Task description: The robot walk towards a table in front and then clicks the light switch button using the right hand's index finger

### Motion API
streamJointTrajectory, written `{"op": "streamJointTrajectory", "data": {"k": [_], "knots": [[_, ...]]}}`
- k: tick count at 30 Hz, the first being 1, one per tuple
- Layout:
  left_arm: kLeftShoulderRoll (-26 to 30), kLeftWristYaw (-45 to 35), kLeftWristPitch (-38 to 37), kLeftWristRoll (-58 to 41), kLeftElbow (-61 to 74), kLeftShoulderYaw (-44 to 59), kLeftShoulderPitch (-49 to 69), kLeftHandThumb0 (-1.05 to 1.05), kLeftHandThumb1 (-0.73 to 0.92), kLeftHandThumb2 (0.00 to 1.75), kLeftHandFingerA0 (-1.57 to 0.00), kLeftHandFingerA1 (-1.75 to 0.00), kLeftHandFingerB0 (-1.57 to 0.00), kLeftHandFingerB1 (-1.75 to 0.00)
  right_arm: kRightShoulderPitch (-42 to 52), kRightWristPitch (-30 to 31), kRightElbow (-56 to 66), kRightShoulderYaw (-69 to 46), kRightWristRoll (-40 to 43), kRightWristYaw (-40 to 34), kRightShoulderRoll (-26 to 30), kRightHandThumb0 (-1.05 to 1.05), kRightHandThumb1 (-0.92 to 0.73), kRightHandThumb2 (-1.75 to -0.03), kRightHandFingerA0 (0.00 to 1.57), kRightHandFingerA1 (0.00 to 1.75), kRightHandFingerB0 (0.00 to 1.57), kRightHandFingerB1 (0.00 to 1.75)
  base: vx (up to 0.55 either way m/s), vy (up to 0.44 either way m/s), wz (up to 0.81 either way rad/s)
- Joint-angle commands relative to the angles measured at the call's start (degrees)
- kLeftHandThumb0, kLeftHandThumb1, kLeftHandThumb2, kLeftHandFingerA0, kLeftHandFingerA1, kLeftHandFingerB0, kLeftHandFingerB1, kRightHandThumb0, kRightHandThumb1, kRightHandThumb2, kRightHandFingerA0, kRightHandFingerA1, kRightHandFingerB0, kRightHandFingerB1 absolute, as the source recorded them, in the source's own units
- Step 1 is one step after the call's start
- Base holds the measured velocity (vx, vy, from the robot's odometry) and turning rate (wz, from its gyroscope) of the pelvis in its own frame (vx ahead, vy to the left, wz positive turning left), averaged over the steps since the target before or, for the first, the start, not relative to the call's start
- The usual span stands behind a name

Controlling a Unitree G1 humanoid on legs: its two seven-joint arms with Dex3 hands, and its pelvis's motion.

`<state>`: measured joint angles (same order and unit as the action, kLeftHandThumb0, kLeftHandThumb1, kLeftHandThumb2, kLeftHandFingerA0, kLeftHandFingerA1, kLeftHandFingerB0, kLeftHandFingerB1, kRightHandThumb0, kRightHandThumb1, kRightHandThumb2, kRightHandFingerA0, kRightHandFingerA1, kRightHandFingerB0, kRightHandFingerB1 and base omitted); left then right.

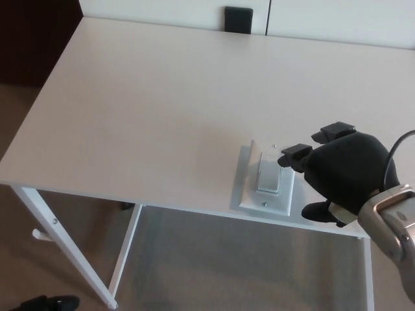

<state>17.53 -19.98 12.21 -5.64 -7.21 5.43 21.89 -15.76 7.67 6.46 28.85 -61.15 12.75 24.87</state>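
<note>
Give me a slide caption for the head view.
Right hand hovering at the white light switch near the front edge of the white table, fingers apart.
</note>
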Motion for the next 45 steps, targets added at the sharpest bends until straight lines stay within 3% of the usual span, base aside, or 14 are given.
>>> {"op": "streamJointTrajectory", "data": {"k": [1,30,31,32,45], "knots": [[1.2,0.1,-0.5,1.1,0.1,-0.1,-0.1,-0.40,0.49,0.83,-0.44,-0.55,-0.34,-0.48,-0.6,-0.4,-0.7,0.5,-2.4,-1.0,-0.3,-0.72,-0.61,-0.59,0.34,0.32,0.49,0.35,0.00,0.000,0.00],[1.5,-0.2,-0.3,1.6,-0.1,-0.4,-0.6,-0.39,0.47,0.81,-0.42,-0.54,-0.34,-0.48,1.3,-1.5,-0.5,3.4,-5.7,-0.9,-1.5,-0.75,-0.55,-0.62,0.32,0.33,0.48,0.37,0.00,0.000,0.00],[1.7,-0.4,-0.5,1.6,0.0,-0.5,-0.6,-0.34,0.64,0.59,-0.46,-0.41,-0.44,-0.37,1.4,-1.5,-0.2,3.6,-5.9,-0.7,-1.5,-0.75,-0.56,-0.62,0.32,0.33,0.48,0.37,0.00,0.000,0.00],[1.6,-0.3,-0.4,1.6,0.1,-0.5,-0.6,-0.39,0.47,0.81,-0.42,-0.54,-0.35,-0.48,1.7,-1.3,0.0,3.8,-6.3,-0.6,-1.5,-0.75,-0.56,-0.61,0.32,0.33,0.48,0.37,0.00,0.000,0.00],[1.9,-0.4,-0.6,1.9,0.3,-0.7,-0.8,-0.39,0.48,0.81,-0.41,-0.54,-0.35,-0.48,3.3,-1.8,-1.6,4.7,-6.9,-1.7,-1.7,-0.73,-0.56,-0.61,0.30,0.32,0.48,0.37,0.00,0.000,0.00]]}}
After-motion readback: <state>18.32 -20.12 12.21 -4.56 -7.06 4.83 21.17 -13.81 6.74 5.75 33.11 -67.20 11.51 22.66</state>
